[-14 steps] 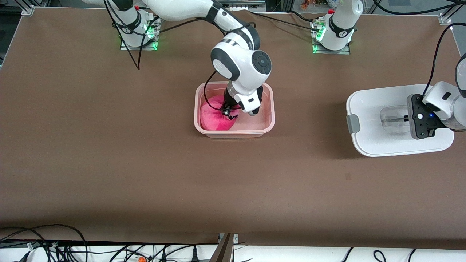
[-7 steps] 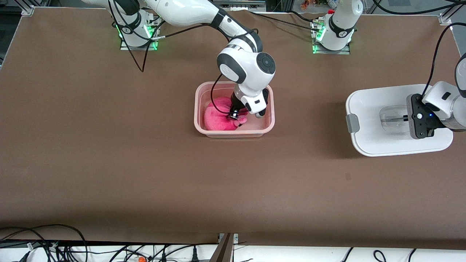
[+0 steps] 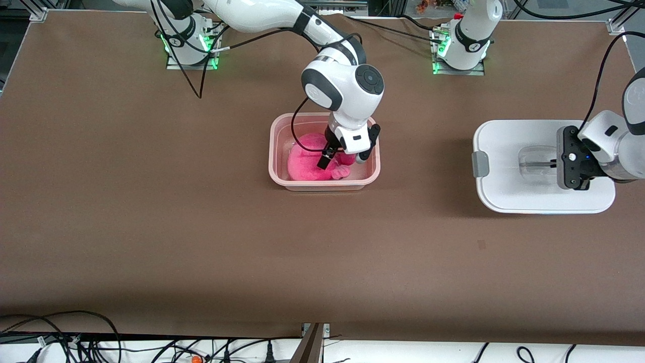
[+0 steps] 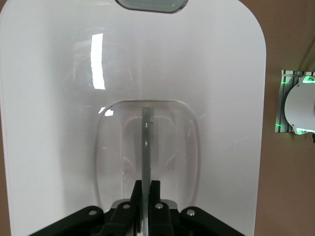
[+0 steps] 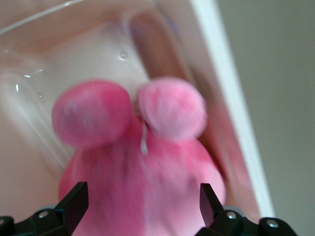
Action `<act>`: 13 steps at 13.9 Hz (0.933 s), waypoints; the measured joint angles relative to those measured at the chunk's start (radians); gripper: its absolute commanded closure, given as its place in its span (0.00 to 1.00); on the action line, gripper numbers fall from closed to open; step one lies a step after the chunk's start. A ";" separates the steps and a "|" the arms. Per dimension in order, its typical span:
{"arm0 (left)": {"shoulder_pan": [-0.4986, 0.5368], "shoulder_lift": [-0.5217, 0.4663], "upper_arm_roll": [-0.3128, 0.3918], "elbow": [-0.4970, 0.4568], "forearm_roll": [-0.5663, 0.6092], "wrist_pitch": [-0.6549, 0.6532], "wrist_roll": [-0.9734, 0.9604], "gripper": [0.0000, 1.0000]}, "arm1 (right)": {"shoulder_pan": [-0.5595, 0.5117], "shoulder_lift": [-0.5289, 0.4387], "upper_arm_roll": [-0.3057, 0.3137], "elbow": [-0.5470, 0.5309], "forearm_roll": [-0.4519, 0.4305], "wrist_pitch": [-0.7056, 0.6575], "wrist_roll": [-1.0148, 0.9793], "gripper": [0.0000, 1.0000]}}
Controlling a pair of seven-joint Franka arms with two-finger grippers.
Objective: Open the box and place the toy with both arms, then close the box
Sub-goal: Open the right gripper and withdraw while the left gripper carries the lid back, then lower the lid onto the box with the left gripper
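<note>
The translucent pinkish tub of the box (image 3: 274, 151) stands open mid-table. The pink plush toy (image 3: 305, 164) lies inside it, toward the right arm's end. My right gripper (image 3: 345, 154) is open just above the toy. In the right wrist view the toy (image 5: 142, 162) shows its two ears between the spread fingertips (image 5: 74, 199), and my right gripper (image 5: 142, 201) grips nothing. The white lid (image 3: 509, 151) is at the left arm's end. My left gripper (image 3: 554, 164) is shut on the lid's clear handle (image 4: 146, 142); the left wrist view shows my left gripper (image 4: 146, 189) pinching its thin rib.
A grey side clip (image 3: 479, 164) sits on the lid's edge that faces the tub, and it also shows in the left wrist view (image 4: 151, 5). The arm bases stand along the table's edge farthest from the front camera. Cables hang below the table's nearest edge.
My right gripper has opened and let go of the toy, which now rests in the tub. My left gripper has shifted the lid a little toward the tub.
</note>
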 measured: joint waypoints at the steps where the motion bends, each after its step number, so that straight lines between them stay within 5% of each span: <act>1: -0.001 0.000 -0.018 0.000 -0.010 0.001 0.000 1.00 | -0.004 -0.021 -0.018 0.006 0.000 -0.014 0.003 0.00; 5: -0.008 0.001 -0.124 0.000 -0.026 0.006 -0.013 1.00 | -0.109 -0.150 -0.056 0.017 0.024 -0.041 0.005 0.00; 9: -0.117 0.013 -0.194 -0.002 -0.032 0.065 -0.148 1.00 | -0.208 -0.282 -0.100 -0.010 0.171 -0.113 0.020 0.00; 13: -0.322 0.056 -0.200 -0.005 -0.032 0.169 -0.381 1.00 | -0.220 -0.444 -0.263 -0.177 0.358 -0.116 0.045 0.00</act>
